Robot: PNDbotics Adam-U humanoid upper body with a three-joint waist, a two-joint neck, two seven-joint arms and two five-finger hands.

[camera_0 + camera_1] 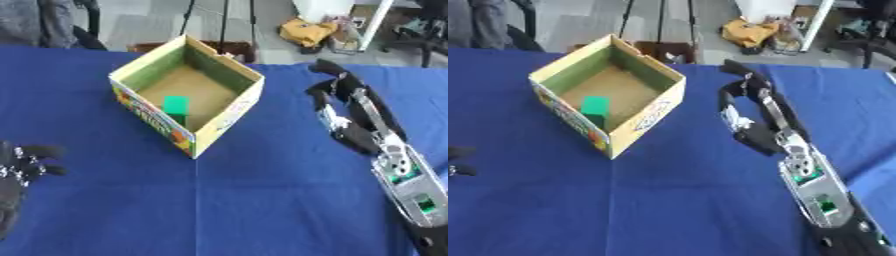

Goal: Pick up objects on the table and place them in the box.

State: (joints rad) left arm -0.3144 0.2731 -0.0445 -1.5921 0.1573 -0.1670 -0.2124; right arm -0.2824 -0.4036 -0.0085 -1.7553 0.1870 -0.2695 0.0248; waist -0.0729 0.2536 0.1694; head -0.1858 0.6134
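A green block (176, 106) stands inside the open box (229, 116) at upper centre of the blue table (262, 200). The right hand (337, 95) reaches right of it, fingers curved, holding nothing. The left hand (22, 165) shows at the lower left edge, partly cut off, fingers relaxed.

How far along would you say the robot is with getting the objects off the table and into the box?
Done: a green block already sits inside the open cardboard box. In hand: nothing; the right hand is stretched out beside the box with curved fingers, and the left hand rests at the lower left. Left: no other loose object shows on the blue table, so little seems to remain.
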